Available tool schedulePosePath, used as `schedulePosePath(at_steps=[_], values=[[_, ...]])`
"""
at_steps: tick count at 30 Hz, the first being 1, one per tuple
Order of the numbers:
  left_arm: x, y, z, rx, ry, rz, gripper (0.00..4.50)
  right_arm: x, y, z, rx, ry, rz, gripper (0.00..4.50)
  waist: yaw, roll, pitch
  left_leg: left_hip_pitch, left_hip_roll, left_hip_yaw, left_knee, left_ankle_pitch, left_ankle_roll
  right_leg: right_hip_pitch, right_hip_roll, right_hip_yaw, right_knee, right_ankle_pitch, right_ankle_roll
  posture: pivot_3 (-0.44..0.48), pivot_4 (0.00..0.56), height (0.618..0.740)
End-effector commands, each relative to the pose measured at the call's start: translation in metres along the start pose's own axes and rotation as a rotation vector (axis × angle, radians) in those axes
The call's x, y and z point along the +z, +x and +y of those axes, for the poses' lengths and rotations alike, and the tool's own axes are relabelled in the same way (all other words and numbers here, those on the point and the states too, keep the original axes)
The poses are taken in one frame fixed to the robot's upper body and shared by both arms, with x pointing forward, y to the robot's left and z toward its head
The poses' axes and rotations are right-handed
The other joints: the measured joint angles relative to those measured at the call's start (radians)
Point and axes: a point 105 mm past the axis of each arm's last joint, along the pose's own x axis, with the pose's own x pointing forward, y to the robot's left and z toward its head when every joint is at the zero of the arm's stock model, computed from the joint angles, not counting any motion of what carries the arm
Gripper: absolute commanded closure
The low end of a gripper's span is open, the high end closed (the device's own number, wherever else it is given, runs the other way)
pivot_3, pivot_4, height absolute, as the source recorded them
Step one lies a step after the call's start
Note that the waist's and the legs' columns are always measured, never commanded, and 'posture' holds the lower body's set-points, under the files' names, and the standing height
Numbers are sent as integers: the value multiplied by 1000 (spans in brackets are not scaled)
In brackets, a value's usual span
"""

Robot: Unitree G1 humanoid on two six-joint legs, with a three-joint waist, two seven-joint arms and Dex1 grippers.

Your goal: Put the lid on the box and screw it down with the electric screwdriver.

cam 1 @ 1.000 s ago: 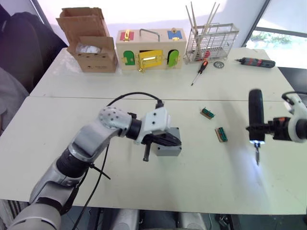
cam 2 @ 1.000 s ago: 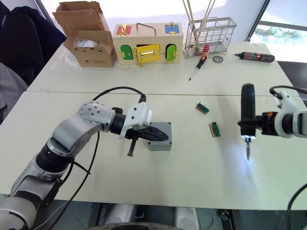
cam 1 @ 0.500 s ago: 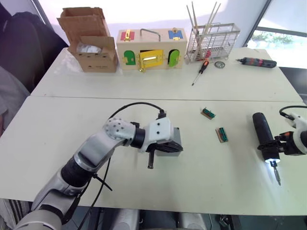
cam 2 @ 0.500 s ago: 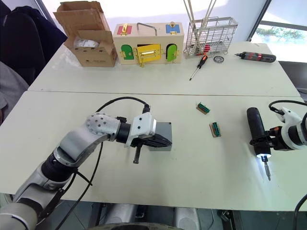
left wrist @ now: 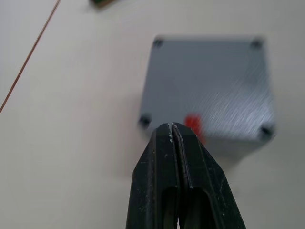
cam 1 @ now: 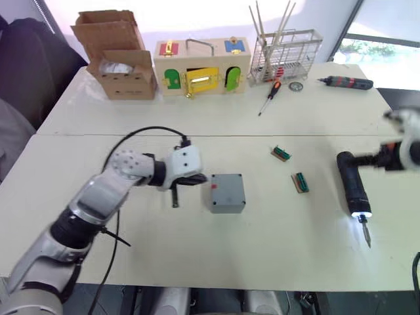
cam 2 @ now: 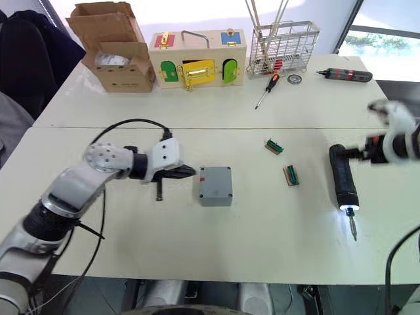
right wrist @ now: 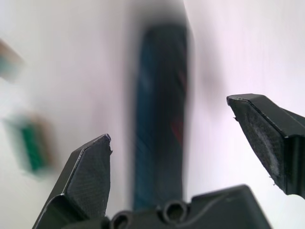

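Worktop [cam 1: 79, 157], pale, with the grey box [cam 1: 227, 193] near its middle, the lid [left wrist: 209, 83] sitting on top, a red mark facing the left pincer [cam 1: 200, 178]. That pincer hovers just beside the box, fingers pressed together and empty. The electric screwdriver [cam 2: 342, 178] lies flat at the right, tip light glowing. The right pincer [right wrist: 190, 148] is above it, fingers spread wide, apart from it.

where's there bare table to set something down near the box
Bare table lies in front of the box, along the near edge, and between it and the green connectors. The left gripper crowds its left side; the far edge is packed with carton, wooden box and rack.
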Motion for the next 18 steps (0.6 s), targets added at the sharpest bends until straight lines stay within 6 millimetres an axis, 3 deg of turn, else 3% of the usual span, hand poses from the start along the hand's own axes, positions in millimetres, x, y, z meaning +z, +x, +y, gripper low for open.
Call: schedulePosePath(at_steps=[1,3,6,8,11,15,18], values=[[4,-1,-8,-36,-8,-35,4500,32,-19,61,270,-236,-133,19,2,-1,0,0,1,-1,-1,0,0,0,0,-2,0,0,0,0,150,735],[-1,3,-17,-77,-23,-21,4500,13,-16,114,490,-350,-110,19,6,-6,0,-1,1,-5,-1,0,0,0,0,-4,0,0,0,0,150,735],[-9,8,-22,-93,-34,-4,4500,-13,-13,161,655,-444,-99,19,10,-8,1,-6,1,-6,2,0,0,-1,0,-5,0,0,0,0,150,735],[-13,18,-14,-43,-61,-17,4500,-36,-2,190,718,-488,-84,19,21,-8,1,-9,0,-5,8,0,0,-3,-1,-4,2,0,0,0,150,735],[-12,28,-3,18,-107,-39,4500,-63,8,212,757,-516,-45,19,32,-9,1,-10,-1,-6,19,-4,6,-1,-1,-4,9,0,0,0,150,735],[-5,33,-19,-83,-104,-58,4500,-80,3,234,868,-493,-8,19,25,-10,1,-11,-2,-6,20,-3,4,-3,-1,-4,11,0,0,0,150,735],[-1,43,-24,-110,-86,-67,4500,-87,14,243,879,-499,2,19,24,-10,1,-11,-1,-7,18,-3,3,-4,-1,-4,13,0,0,0,150,735]])
